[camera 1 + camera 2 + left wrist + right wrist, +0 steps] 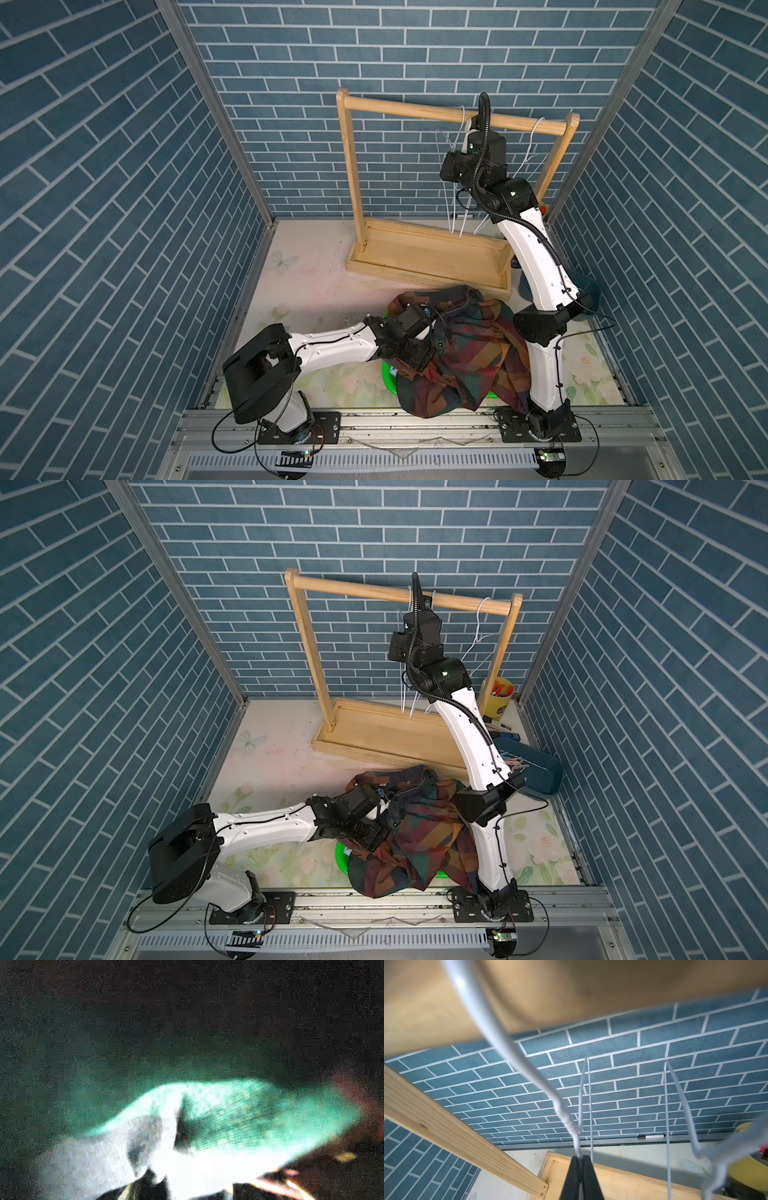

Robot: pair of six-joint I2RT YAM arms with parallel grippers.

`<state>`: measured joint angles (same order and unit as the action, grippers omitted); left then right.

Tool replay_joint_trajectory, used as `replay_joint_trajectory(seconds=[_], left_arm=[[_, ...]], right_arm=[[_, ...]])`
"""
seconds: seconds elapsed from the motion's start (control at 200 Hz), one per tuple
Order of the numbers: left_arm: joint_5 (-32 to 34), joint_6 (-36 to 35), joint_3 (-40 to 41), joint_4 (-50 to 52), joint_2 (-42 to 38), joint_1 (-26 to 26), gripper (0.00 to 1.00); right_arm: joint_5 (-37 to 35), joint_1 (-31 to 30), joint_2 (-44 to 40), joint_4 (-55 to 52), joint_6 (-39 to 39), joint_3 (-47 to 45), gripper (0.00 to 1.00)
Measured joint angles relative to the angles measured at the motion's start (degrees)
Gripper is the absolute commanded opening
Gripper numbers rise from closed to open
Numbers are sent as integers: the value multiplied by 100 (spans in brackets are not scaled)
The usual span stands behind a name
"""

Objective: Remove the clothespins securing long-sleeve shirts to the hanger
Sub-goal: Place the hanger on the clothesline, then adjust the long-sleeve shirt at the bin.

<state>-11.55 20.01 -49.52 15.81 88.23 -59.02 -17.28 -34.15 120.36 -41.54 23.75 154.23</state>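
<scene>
Hangers (517, 1057) bare, plaid shirt (465, 357) heaped near: prob. just begun. Right fingers (584, 1174) pinch a hanger wire; left fingers hidden, cannot tell.

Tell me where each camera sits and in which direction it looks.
Both top views: high at the front, looking down on the table, wooden rack and plaid shirt; left arm and right arm show.
Left wrist: against pale cloth, blurred; no robot part clear.
Right wrist: by the rack's rail, facing the back wall; right gripper shut on a white hanger.
Shared: top and right wrist views both show rack and white hanger.
</scene>
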Motion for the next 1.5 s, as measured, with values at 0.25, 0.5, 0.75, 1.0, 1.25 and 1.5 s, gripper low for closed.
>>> replay_joint_trajectory(seconds=[0.25,0.5,0.75,1.0,1.25,1.5], left_arm=[[-28,-31,-48,55,0,-4,68],[-190,-155,-129,184,-57,-59,69],[-199,-125,-328,308,264,-66,69],[-184,214,-354,205,448,-72,69],[-192,422,-308,74,529,-72,69],[-273,651,-221,-81,527,28,69]], right_arm=[[459,-72,-57,-31,-146,-11,72],[693,-234,-1189,-144,-175,-660,93],[780,-282,-2761,-715,-214,-1130,99],[-225,-291,-5587,-1408,-131,-4546,99],[-903,-284,-8122,-2855,1172,-6876,99],[170,-278,-8406,-2938,2369,-10017,94]])
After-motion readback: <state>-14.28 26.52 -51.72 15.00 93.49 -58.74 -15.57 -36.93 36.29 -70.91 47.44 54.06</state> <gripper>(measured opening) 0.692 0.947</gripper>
